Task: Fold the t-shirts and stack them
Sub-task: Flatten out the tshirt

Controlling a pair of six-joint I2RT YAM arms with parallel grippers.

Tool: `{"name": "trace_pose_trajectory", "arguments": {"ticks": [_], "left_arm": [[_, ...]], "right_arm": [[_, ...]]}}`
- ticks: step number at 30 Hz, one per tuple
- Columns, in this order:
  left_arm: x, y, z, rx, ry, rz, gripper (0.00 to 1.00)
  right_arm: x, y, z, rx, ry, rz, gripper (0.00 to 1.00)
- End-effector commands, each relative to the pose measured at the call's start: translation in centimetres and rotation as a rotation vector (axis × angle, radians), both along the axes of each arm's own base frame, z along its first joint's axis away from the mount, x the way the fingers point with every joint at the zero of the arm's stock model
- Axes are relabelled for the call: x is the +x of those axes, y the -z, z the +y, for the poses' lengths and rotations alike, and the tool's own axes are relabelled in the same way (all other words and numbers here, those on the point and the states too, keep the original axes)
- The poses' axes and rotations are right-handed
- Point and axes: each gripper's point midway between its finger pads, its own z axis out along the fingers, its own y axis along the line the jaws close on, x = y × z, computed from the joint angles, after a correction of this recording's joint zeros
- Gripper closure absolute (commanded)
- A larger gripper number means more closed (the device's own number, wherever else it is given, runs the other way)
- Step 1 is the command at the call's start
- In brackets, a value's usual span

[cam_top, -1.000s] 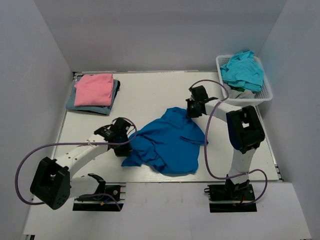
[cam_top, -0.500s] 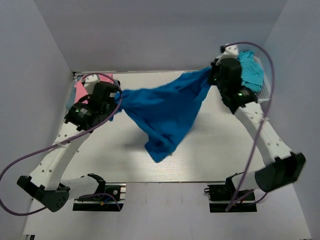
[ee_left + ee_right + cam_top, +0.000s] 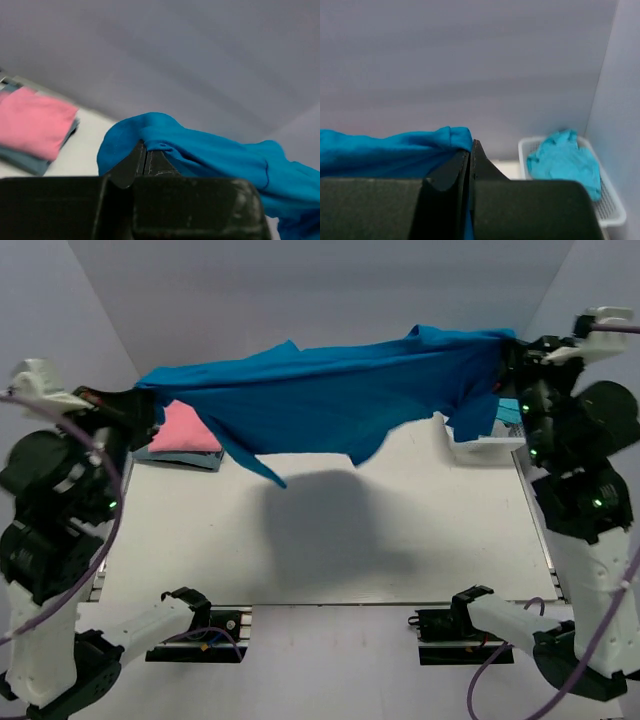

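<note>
Top external: blue t-shirt strung in the air between both arms.
The blue t-shirt (image 3: 330, 390) hangs above the table (image 3: 200, 540) with its long axis running left to right. The left gripper (image 3: 148, 400) pinches one end and the right gripper (image 3: 506, 352) the other; the sagging hem hides the far corner. Left wrist: jaws closed on a blue fold, with the folded pink shirt (image 3: 30, 127) beyond. Right wrist: jaws clamped on cloth, with the turquoise shirt (image 3: 565, 160) in the basket (image 3: 612, 212).

Arms raised high, spread wide; left gripper (image 3: 145, 151) and right gripper (image 3: 470, 149) pinched closed
</note>
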Motion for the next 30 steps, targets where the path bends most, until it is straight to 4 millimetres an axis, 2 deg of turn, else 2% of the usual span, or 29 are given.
{"name": "trace_pose_trajectory", "arguments": {"ticks": [1, 2, 4, 5, 7, 8, 11, 14, 16, 18, 20, 21, 22, 23, 24, 25, 26, 27, 28, 29, 30], "left_arm": [[-4.6, -6.8, 0.8, -0.005, 0.101, -0.247, 1.00], [-6.3, -8.2, 1.3, -0.025, 0.123, -0.302, 1.00], [-7.8, -9.5, 0.9, -0.020, 0.183, -0.358, 1.00], [-9.3, -10.5, 1.3, -0.033, 0.197, -0.399, 1.00], [-10.7, -11.4, 1.1, -0.032, 0.244, -0.439, 1.00], [-11.3, -11.9, 1.1, -0.044, 0.260, -0.458, 1.00], [-12.4, -12.3, 0.6, -0.040, 0.316, -0.477, 1.00], [-12.7, -12.4, 0.1, -0.041, 0.348, -0.481, 1.00], [-12.7, -12.4, -0.1, -0.038, 0.357, -0.483, 1.00], [-11.1, -11.8, -0.8, -0.028, 0.350, -0.445, 1.00], [-8.3, -10.2, -2.2, -0.018, 0.347, -0.379, 1.00], [-7.4, -9.3, -3.0, -0.003, 0.363, -0.349, 1.00], [-4.6, -7.2, -4.4, 0.008, 0.359, -0.268, 1.00], [-2.8, -5.8, -4.7, 0.016, 0.326, -0.216, 1.00], [-1.0, -4.2, -5.1, 0.029, 0.294, -0.161, 1.00], [2.8, -0.4, -6.3, 0.054, 0.244, -0.035, 1.00], [4.9, 2.4, -5.9, 0.051, 0.166, 0.057, 1.00], [7.1, 6.0, -6.3, 0.088, 0.126, 0.162, 1.00], [8.7, 9.0, -6.8, 0.105, 0.095, 0.248, 1.00], [11.5, 13.8, -8.4, 0.151, 0.090, 0.379, 0.99], [13.0, 18.3, -8.3, 0.191, 0.048, 0.484, 0.94]], "right_arm": [[-5.8, -6.5, -2.7, 0.021, 0.019, -0.190, 1.00], [-7.0, -7.7, -2.9, 0.029, 0.005, -0.220, 1.00], [-9.1, -8.8, -3.0, 0.029, -0.029, -0.259, 1.00], [-10.5, -10.0, -3.4, 0.038, -0.038, -0.298, 1.00], [-12.1, -10.7, -3.5, 0.048, -0.063, -0.327, 1.00], [-13.6, -11.6, -3.6, 0.055, -0.089, -0.363, 1.00], [-16.3, -12.3, -3.7, 0.071, -0.143, -0.415, 1.00], [-16.6, -12.1, -3.5, 0.085, -0.159, -0.406, 1.00], [-16.0, -11.7, -3.5, 0.091, -0.150, -0.385, 1.00], [-14.0, -10.4, -3.2, 0.095, -0.130, -0.327, 1.00], [-11.7, -8.8, -2.8, 0.096, -0.104, -0.266, 1.00], [-9.2, -7.1, -2.2, 0.085, -0.083, -0.204, 1.00], [-8.3, -6.5, -2.1, 0.086, -0.069, -0.185, 1.00], [-6.3, -4.6, -1.5, 0.079, -0.061, -0.131, 1.00], [-2.7, -1.4, -0.6, 0.051, -0.030, -0.033, 1.00], [-0.8, 1.3, -0.2, 0.028, -0.007, 0.034, 1.00], [0.8, 2.8, 0.0, 0.058, 0.014, 0.070, 1.00], [4.5, 9.0, 0.5, 0.008, 0.073, 0.215, 1.00], [5.6, 10.4, 0.6, 0.029, 0.094, 0.234, 1.00], [7.4, 12.7, 1.0, 0.026, 0.112, 0.271, 1.00], [9.1, 15.7, 1.5, 0.009, 0.121, 0.338, 1.00]]}}
